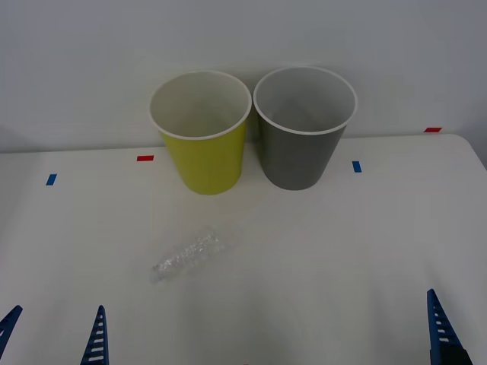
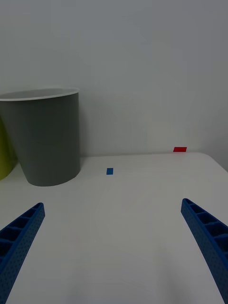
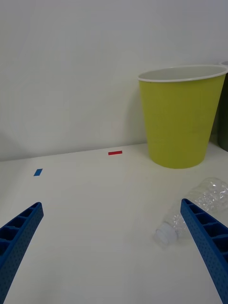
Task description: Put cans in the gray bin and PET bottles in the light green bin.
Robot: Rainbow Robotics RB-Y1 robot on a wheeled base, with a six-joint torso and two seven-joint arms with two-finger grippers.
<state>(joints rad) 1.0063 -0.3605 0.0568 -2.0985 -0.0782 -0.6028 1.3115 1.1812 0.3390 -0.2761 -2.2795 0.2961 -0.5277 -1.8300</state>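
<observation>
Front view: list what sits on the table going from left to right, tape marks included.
Blue tape → red tape → plastic bottle lying on its side → green bin → gray bin → second blue tape → second red tape.

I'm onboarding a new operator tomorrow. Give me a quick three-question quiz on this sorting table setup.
1. True or false: the PET bottle stands upright on the table.
2. Which bin is on the robot's left side: the light green bin or the gray bin?
3. Multiple choice: the left hand and right hand are
A. both open and holding nothing
B. both shut on bottles
C. inside the bins

Key
1. False. It lies on its side, in front of the light green bin.
2. The light green bin.
3. A
</observation>
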